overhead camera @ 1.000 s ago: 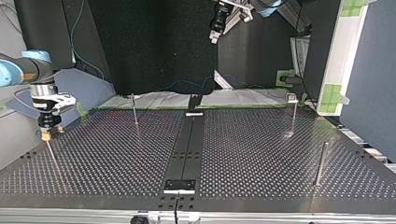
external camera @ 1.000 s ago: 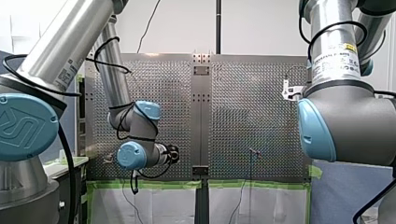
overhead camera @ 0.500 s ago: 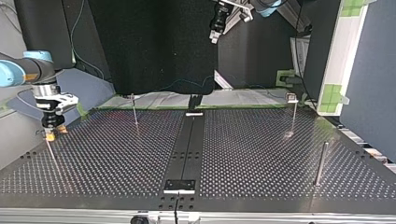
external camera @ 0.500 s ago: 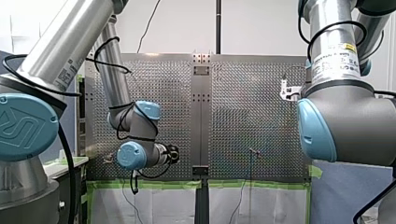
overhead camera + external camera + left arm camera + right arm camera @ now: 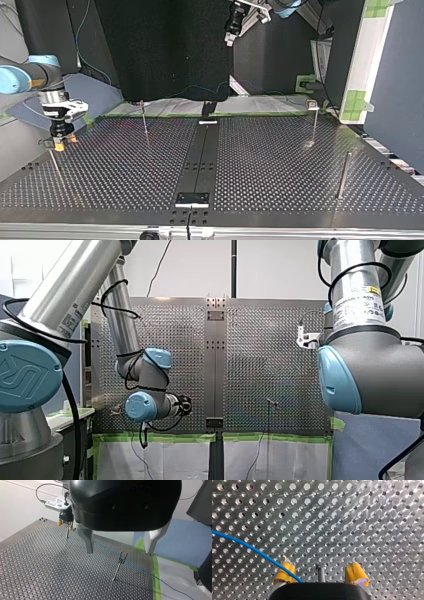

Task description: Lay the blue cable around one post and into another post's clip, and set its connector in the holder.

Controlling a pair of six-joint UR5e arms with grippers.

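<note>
My right tool (image 5: 320, 567) with yellow pads spread either side of a thin post (image 5: 320, 573), blue cable (image 5: 249, 546) lying against one pad, crossing the tabletop (image 5: 37, 562) past a second post's clip (image 5: 122, 556), my left tool (image 5: 118, 551) spread wide, empty, raised above.

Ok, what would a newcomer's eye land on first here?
Probably the thin blue cable, running straight across the perforated metal table and past the clip-topped thin metal post in the left wrist view. Then my right gripper near the top view's left edge: its yellow-padded fingers stand open astride another thin metal post, the cable beside one pad.
</note>
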